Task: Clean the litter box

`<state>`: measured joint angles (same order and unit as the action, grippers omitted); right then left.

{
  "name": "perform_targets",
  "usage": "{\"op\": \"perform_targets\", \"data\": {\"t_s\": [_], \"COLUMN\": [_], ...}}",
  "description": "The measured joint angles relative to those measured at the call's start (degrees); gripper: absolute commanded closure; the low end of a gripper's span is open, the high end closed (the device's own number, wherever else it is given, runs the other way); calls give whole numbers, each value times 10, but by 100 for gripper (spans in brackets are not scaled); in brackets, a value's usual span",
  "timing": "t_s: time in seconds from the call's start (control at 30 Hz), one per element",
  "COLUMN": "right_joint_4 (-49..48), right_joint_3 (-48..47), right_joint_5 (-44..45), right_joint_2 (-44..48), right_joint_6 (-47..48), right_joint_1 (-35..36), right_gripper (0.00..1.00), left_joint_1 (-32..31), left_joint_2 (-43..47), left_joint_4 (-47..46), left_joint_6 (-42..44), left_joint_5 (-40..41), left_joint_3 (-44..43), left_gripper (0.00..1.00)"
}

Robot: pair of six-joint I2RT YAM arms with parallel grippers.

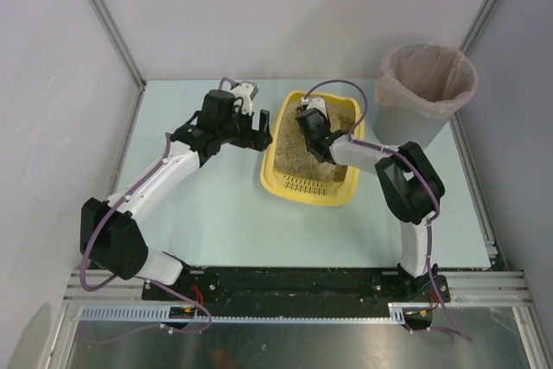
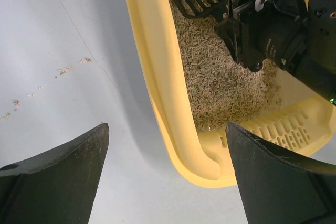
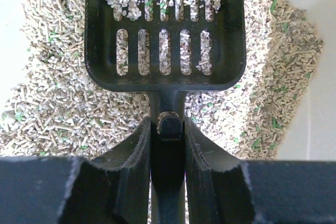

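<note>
- Sitting in the middle of the table (image 1: 216, 213), the litter box (image 1: 313, 186) is lying between the two arms, with its slotted rim at the near end and beige litter (image 3: 52, 103) covering its floor.
- A black slotted scoop (image 3: 165, 80) is resting low in the litter, carrying pellets on its slots.
- The right gripper (image 3: 167, 124) is reaching into the tray from the right, its fingers (image 3: 134, 161) pinching the scoop's handle from both sides.
- The left gripper (image 2: 165, 135) is hovering at the tray's left long rim (image 2: 163, 77), near the slotted corner; its fingers (image 2: 63, 171) are spreading wide and holding nothing. They are not touching the rim.
- A few stray litter bits (image 2: 65, 69) are lying on the table left of the tray.
- A grey bin (image 1: 428, 84) with a pinkish liner is standing at the far right corner, close to the tray's far right end.
</note>
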<state>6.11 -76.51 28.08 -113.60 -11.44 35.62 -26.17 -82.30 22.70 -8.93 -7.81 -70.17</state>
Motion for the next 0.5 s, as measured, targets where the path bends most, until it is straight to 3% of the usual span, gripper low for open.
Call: {"op": "perform_targets", "data": {"t_s": [0.3, 0.5], "right_joint_4": [64, 163], "right_joint_3": [-16, -55], "right_joint_5": [-9, -45], "right_joint_2": [9, 26], "right_joint_6": [1, 1], "right_joint_1": [5, 5], "right_gripper": [100, 100], "left_joint_1": [1, 1], "left_joint_2": [2, 2], "left_joint_4": [4, 4], "left_joint_6": [0, 0], "left_joint_5": [-2, -5], "left_joint_3": [1, 1], "left_gripper": [3, 3]}}
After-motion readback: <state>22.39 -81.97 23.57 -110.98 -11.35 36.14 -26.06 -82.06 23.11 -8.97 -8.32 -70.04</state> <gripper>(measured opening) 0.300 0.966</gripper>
